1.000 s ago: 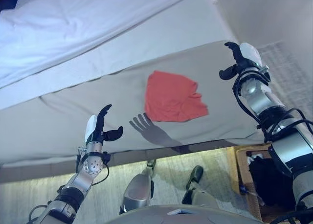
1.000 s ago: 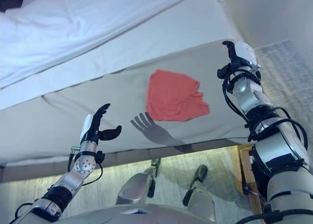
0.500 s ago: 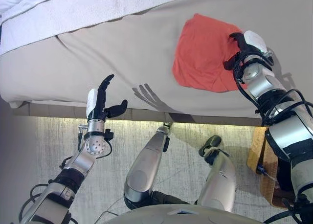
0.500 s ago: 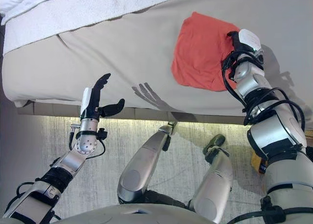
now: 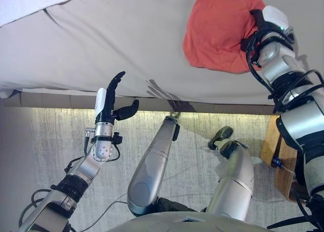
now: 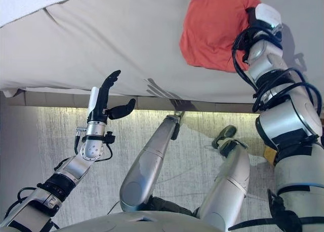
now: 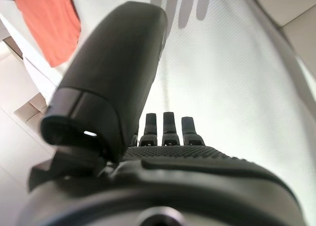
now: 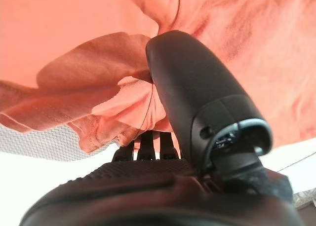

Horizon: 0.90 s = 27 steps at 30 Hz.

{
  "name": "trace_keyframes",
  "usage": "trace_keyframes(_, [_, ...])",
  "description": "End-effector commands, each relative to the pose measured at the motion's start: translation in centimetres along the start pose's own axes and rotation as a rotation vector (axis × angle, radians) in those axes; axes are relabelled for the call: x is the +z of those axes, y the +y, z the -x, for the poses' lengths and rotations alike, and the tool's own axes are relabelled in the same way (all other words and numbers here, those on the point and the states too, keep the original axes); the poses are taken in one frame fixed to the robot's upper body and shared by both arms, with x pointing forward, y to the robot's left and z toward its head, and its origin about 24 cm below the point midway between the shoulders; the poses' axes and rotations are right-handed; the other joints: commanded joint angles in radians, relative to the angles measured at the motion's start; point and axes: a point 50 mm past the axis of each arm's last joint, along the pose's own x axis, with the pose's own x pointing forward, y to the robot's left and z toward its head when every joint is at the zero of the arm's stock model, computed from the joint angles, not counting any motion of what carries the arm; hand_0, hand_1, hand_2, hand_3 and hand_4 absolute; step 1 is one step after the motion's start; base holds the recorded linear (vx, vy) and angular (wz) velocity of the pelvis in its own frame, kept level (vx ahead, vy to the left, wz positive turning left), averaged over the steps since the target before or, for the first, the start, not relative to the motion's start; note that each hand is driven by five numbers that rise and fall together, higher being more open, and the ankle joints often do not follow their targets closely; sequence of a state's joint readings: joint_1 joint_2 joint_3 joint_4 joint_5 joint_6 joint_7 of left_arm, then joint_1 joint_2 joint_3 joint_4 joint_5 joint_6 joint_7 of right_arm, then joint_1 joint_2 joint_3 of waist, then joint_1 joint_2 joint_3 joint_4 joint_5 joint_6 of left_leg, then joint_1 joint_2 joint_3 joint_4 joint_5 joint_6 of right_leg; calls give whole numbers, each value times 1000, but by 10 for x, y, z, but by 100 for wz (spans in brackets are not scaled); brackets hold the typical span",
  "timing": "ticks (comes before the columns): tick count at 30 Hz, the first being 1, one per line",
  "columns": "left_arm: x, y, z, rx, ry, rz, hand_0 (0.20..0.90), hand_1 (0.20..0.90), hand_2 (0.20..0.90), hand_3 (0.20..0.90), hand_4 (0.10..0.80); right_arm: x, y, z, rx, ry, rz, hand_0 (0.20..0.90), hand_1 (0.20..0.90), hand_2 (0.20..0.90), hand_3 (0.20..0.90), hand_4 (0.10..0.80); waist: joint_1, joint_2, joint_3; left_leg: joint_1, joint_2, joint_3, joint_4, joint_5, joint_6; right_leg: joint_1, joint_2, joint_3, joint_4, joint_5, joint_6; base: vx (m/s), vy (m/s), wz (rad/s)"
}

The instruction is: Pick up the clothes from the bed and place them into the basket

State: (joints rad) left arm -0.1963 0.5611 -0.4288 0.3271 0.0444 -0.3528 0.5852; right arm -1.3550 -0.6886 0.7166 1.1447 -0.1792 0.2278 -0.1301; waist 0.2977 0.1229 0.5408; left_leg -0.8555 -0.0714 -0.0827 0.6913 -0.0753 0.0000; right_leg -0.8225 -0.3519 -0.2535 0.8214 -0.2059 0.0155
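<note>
A red cloth (image 5: pixel 215 29) lies on the beige bed sheet (image 5: pixel 101 39) near the bed's front edge. My right hand (image 5: pixel 268 22) is at the cloth's right edge. In the right wrist view its thumb (image 8: pixel 197 88) presses into the cloth (image 8: pixel 74 33), and a bunched fold sits between the thumb and the fingers. My left hand (image 5: pixel 107 103) is raised in front of the bed's edge, open and empty, well left of the cloth. The left wrist view shows its thumb (image 7: pixel 113 78) and the cloth (image 7: pixel 47 23) far off.
A wicker basket (image 5: pixel 282 166) stands on the floor at the lower right, partly behind my right arm. A white duvet (image 5: pixel 30 1) lies on the bed at the far left. A lit strip runs under the bed's front edge.
The camera has tilted down, so the bed sits higher in the picture. My right hand has come onto the red cloth's right edge and bunched it. My left hand stays open.
</note>
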Motion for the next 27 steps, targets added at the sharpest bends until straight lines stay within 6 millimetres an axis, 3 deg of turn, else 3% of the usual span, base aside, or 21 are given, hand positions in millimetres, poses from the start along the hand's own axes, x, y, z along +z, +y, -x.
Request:
trace_keyframes(1, [20, 18, -5, 113, -123, 68, 900, 900, 900, 900, 800, -1, -11, -1, -5, -14, 76, 300, 300, 300, 200, 100, 27, 52, -21, 37, -35, 69, 57, -141, 85, 50, 70, -2, 85, -68, -26, -63, 8, -1])
trace_keyframes(10, [20, 18, -8, 109, -129, 68, 900, 900, 900, 900, 800, 1, -11, -1, -56, -36, 57, 300, 300, 300, 200, 100, 16, 28, -21, 179, -11, 73, -47, -114, 79, 190, 79, -13, -25, -33, -12, -44, -4, -5])
trace_keyframes(20, [18, 23, -19, 108, -95, 21, 900, 900, 900, 900, 800, -6, -18, -2, -70, -46, 19, 300, 300, 300, 200, 100, -13, -45, -32, 522, 37, 83, -277, -54, 45, 530, 88, -39, -306, 35, 17, 2, -12, -16])
trace_keyframes(27, [-4, 19, -6, 57, 18, -25, 900, 900, 900, 900, 800, -27, -20, 0, -27, -43, 3, 300, 300, 300, 200, 100, -57, -102, -186, 732, 93, 139, -509, 22, 4, 755, 139, -59, -598, 127, 29, 93, 18, -17])
